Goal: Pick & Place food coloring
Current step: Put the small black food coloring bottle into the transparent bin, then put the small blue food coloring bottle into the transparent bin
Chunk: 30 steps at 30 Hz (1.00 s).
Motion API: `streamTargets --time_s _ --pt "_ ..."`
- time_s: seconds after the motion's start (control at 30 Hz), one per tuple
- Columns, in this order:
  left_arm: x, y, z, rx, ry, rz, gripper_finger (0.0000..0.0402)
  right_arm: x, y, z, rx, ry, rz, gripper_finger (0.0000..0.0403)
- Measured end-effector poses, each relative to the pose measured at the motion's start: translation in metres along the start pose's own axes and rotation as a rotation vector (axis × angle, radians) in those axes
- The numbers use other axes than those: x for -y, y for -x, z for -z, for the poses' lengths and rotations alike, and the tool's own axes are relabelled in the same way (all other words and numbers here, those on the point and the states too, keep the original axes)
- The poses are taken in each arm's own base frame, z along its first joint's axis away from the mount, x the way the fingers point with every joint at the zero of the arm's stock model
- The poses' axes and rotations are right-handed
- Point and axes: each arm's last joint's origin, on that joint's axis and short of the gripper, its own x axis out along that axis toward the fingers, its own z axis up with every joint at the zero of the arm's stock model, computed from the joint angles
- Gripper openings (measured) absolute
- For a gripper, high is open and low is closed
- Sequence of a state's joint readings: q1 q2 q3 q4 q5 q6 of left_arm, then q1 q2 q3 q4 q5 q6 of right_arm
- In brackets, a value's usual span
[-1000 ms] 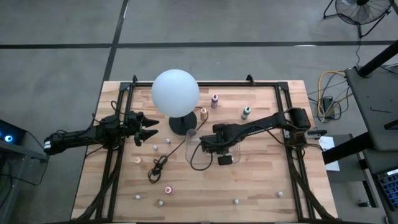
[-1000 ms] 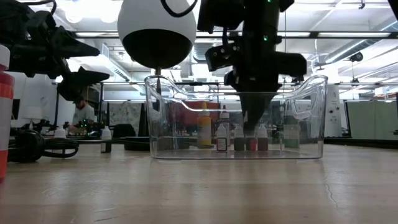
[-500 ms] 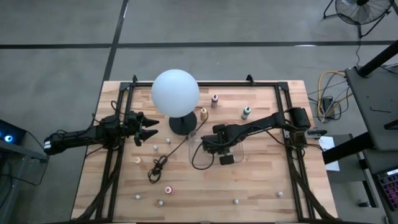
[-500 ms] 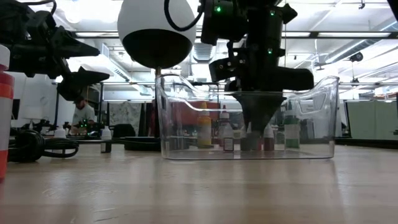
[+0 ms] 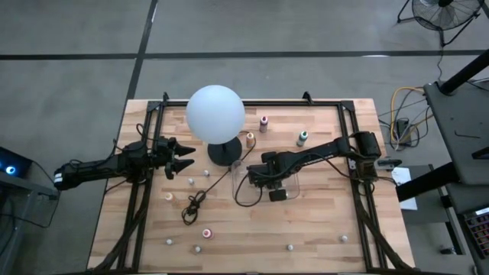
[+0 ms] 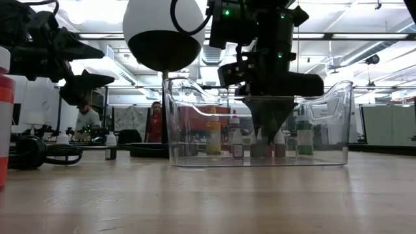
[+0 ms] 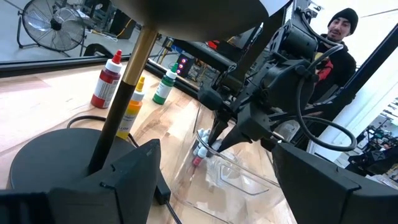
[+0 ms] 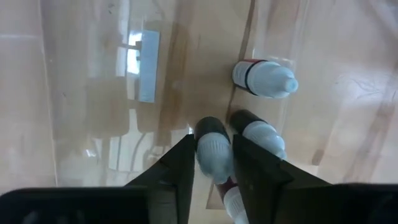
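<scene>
Right hand point(image 8: 213, 163) narrowly parted around 1 bottle point(image 8: 214, 149).

Your two arms are matte black, built of slim jointed links with black cables looping beside them. The left gripper point(image 5: 186, 156) ends in two pointed, wedge-shaped black fingers point(image 7: 134, 171). The right gripper point(image 6: 268, 127) tapers to a dark cone under a boxy housing where a small green light glows.
</scene>
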<state>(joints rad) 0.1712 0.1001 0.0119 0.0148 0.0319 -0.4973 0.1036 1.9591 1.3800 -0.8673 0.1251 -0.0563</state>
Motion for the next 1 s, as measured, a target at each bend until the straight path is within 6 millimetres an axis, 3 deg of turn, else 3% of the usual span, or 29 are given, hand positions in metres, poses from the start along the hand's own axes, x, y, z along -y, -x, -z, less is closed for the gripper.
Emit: streamTargets --time_s 0.4,0.77,1.0 --pt "0.0 0.0 0.0 0.0 0.0 0.0 0.0279 0.001 0.007 0.0 0.001 -0.019 -0.002 0.015" --pt "0.0 0.0 0.0 0.0 0.0 0.001 0.0279 0.001 0.049 0.008 0.048 -0.109 -0.002 0.0175" --pt "0.0 0.0 0.0 0.0 0.0 0.0 0.0279 0.002 0.095 0.015 0.09 -0.238 -0.004 0.0192"
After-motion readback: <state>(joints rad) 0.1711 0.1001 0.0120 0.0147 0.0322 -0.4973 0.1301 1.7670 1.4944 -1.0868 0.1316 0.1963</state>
